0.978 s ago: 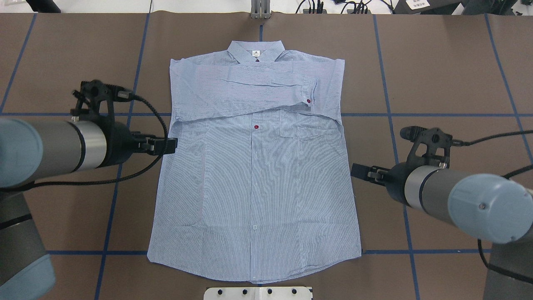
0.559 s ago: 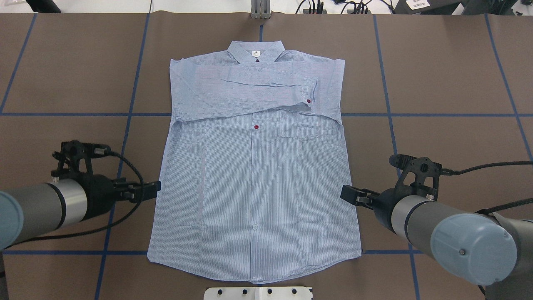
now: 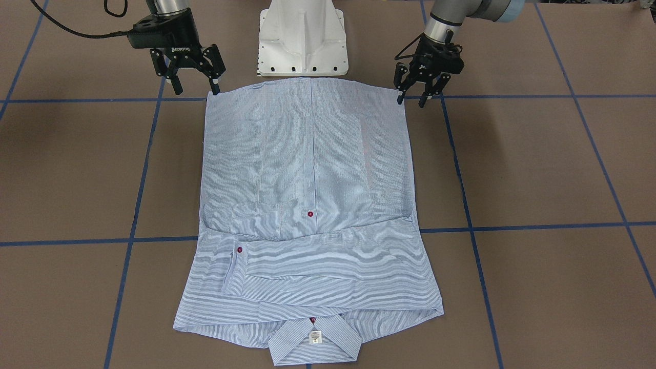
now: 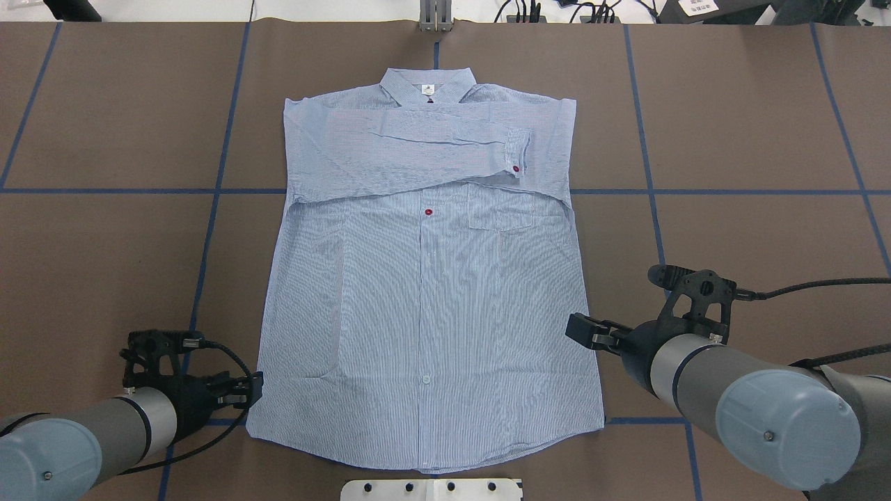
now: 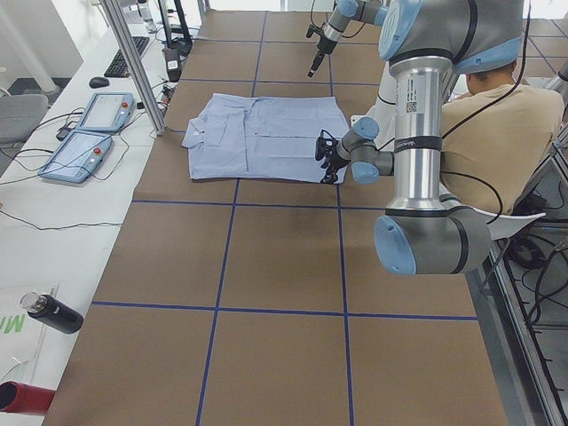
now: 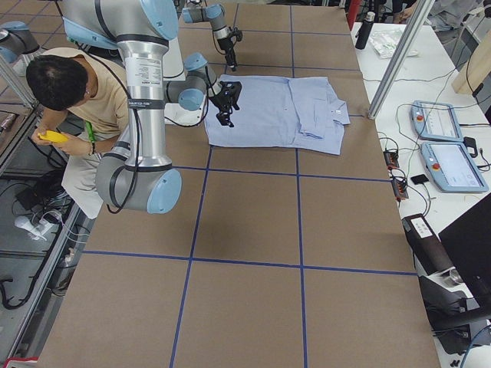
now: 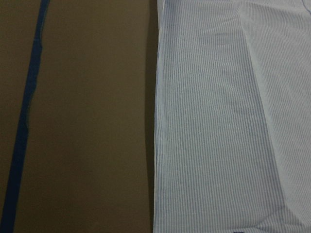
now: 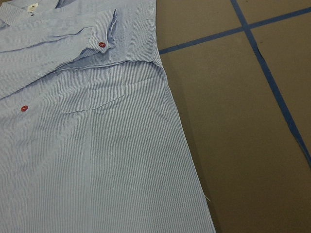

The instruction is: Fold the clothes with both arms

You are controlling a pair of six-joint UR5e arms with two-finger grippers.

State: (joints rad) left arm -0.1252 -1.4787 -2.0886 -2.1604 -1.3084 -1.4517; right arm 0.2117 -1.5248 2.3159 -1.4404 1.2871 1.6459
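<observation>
Sleeves already crossed, so the hem fold's up. Left arm [image 4: 83, 431] and right arm [image 4: 731, 376] hover near the shirt's [image 4: 431, 313] 7 and 5 o'clock corners, jaws spread. Next I'd pinch both corners.

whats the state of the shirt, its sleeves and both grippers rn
shirt: flat on the table, front up
sleeves: folded across the chest
left gripper: open, empty, at a hem corner
right gripper: open, empty, at the other hem corner
</observation>
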